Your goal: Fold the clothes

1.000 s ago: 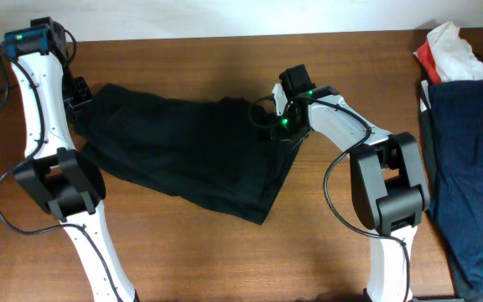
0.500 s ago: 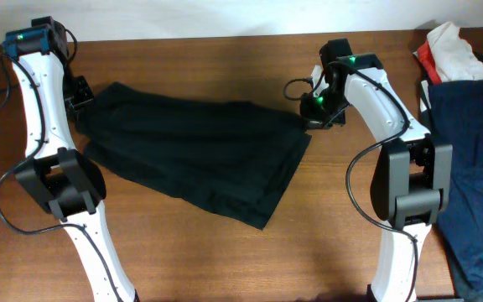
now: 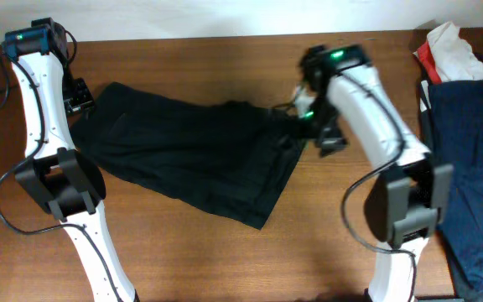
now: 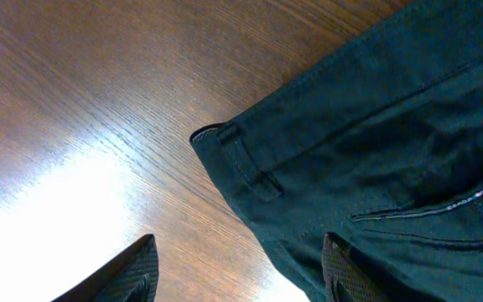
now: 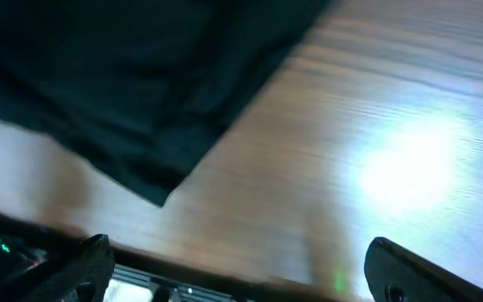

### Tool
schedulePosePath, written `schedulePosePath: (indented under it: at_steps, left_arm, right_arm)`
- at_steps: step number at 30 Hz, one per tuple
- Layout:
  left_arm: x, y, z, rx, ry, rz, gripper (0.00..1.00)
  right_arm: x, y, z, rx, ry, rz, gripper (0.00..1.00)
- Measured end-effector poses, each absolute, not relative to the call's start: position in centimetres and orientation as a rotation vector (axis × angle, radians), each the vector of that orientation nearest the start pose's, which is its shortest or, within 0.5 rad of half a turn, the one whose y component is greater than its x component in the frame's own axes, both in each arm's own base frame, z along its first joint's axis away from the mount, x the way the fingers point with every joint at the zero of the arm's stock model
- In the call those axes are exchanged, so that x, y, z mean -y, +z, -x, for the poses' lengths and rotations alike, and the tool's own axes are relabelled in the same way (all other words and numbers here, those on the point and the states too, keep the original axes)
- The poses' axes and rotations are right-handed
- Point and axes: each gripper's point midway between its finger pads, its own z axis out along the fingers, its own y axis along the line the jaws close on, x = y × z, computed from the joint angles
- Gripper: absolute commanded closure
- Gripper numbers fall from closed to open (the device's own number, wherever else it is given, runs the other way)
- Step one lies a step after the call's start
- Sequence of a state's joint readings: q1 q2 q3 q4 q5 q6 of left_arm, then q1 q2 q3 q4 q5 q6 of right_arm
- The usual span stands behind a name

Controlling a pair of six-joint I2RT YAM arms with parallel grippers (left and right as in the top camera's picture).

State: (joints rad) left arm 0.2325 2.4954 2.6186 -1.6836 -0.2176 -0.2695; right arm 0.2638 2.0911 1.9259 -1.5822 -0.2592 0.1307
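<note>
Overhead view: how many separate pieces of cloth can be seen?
3. A black garment lies in the middle, a navy blue garment at the right edge, and a white and red cloth in the far right corner. Others may be hidden underneath.

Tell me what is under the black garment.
The plain black soft-fabric garment lies on the brown wooden table, whose bare wood shows around it. Anything beneath the fabric is hidden.
</note>
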Motion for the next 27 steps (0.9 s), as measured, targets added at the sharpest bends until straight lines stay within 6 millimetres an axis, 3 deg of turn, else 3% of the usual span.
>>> schedulePosePath:
  at_steps: [2, 5, 11, 12, 13, 17, 21, 22, 24, 25, 26, 27]
  left_arm:
    - [-14.4, 12.0, -44.8, -3.011, 0.34, 0.774, 0.32]
    - [-14.4, 12.0, -44.7, -3.013, 0.34, 0.774, 0.29]
    - [-14.4, 12.0, -44.7, -3.014, 0.34, 0.774, 0.26]
    - [-14.4, 12.0, -44.7, -3.014, 0.34, 0.774, 0.25]
    - [-14.4, 12.0, -44.7, -3.014, 0.34, 0.774, 0.25]
    - [-14.4, 12.0, -44.7, -3.013, 0.34, 0.774, 0.25]
    - [-14.4, 12.0, -44.7, -3.013, 0.34, 0.774, 0.25]
    - [-14.4, 12.0, -44.7, -3.013, 0.34, 0.774, 0.25]
    - [-14.4, 12.0, -44.7, -3.014, 0.34, 0.774, 0.24]
    - [-14.4, 12.0, -44.7, -3.014, 0.34, 0.774, 0.24]
    - [-14.4, 12.0, -44.7, -3.014, 0.34, 0.774, 0.24]
    - [-14.4, 12.0, -44.7, -3.014, 0.34, 0.774, 0.24]
  right_arm:
    - [-18.0, 11.1, -30.8, -3.368, 0.355, 0.417, 0.01]
    - [-21.3, 9.1, -28.0, -3.385, 0.326, 0.571, 0.01]
    - [-22.0, 4.4, -28.2, -3.344, 0.374, 0.521, 0.13]
    - [-22.0, 3.6, -28.0, -3.346, 0.387, 0.521, 0.2]
    - [-21.9, 3.1, -27.7, -3.355, 0.39, 0.515, 0.33]
    - [-22.7, 3.0, -28.2, -3.322, 0.453, 0.514, 0.45]
    - [-23.8, 2.9, -28.5, -3.283, 0.488, 0.546, 0.46]
    - [-24.4, 2.9, -28.4, -3.264, 0.494, 0.573, 0.62]
    - [-25.2, 2.9, -28.1, -3.253, 0.502, 0.6, 0.72]
    - [-25.4, 2.9, -28.1, -3.248, 0.507, 0.606, 0.81]
    - [-25.5, 2.9, -28.1, -3.249, 0.509, 0.598, 0.96]
    - [-25.5, 2.9, -28.1, -3.249, 0.508, 0.589, 0.96]
